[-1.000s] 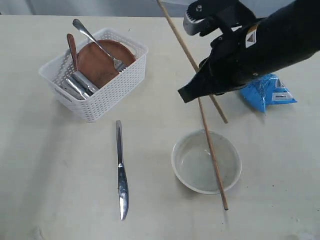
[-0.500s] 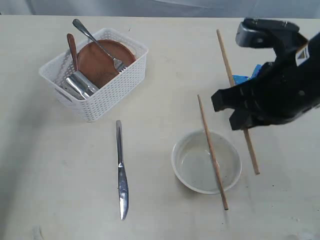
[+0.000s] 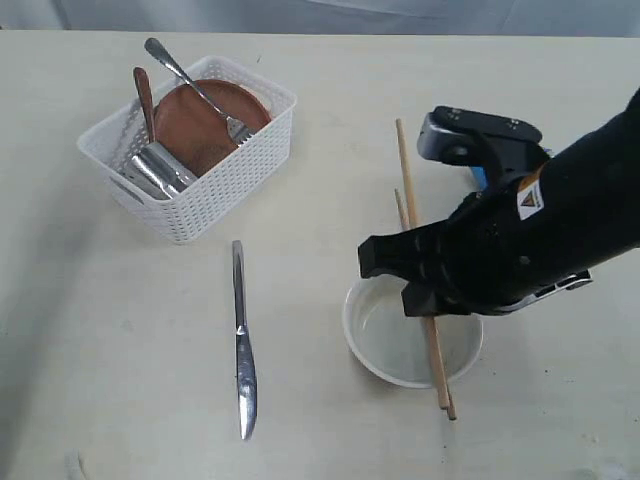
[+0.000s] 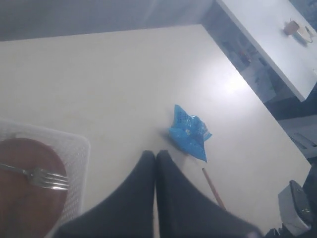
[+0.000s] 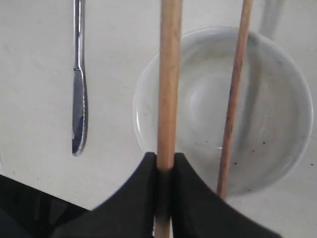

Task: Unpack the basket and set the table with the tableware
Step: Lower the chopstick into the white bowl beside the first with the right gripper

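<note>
The right end effector [image 5: 166, 161] is clenched on one chopstick [image 5: 169, 74] and holds it above the bowl [image 5: 277, 124]. The second chopstick [image 5: 235, 99] lies across the bowl rim, just beside the held one. The knife [image 5: 79, 94] lies on the worktop [image 5: 29, 74], farther to the side. The left end effector [image 4: 156, 156] is closed and empty, with the basket [image 4: 79, 153] beside it.

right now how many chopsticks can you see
2. The resting chopstick lies across the bowl. The held chopstick sits in the shut jaws of the right gripper, over the bowl beside the first. None shows in the basket, though its contents could hide one.
</note>
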Robot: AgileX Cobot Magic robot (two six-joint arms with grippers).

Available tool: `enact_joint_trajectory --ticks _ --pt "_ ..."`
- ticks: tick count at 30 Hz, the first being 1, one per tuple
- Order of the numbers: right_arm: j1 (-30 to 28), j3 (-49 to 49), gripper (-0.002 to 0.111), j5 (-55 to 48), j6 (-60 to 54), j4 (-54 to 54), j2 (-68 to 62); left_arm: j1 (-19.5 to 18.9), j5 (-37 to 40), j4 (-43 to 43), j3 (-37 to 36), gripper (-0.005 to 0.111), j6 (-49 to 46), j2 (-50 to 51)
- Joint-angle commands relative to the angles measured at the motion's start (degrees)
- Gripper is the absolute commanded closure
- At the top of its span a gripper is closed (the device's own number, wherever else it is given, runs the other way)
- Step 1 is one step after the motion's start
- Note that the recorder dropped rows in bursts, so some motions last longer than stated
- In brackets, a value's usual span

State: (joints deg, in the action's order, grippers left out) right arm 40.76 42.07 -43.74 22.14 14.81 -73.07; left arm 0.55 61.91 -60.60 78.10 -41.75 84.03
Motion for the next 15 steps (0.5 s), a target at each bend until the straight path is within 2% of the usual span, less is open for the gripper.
enact_joint_trajectory --ticks 1,15 --pt "2.65 -0.15 0.109 2.82 1.2 -1.44 -3.2 -0.19 -0.58 -1.56 -0.39 0.106 -0.43 -0.48" --pt "3.64 -0.15 0.109 4.84 2.17 -2.77 -10.18 -0.19 -0.55 -1.56 -0.39 0.106 -0.2 -0.48"
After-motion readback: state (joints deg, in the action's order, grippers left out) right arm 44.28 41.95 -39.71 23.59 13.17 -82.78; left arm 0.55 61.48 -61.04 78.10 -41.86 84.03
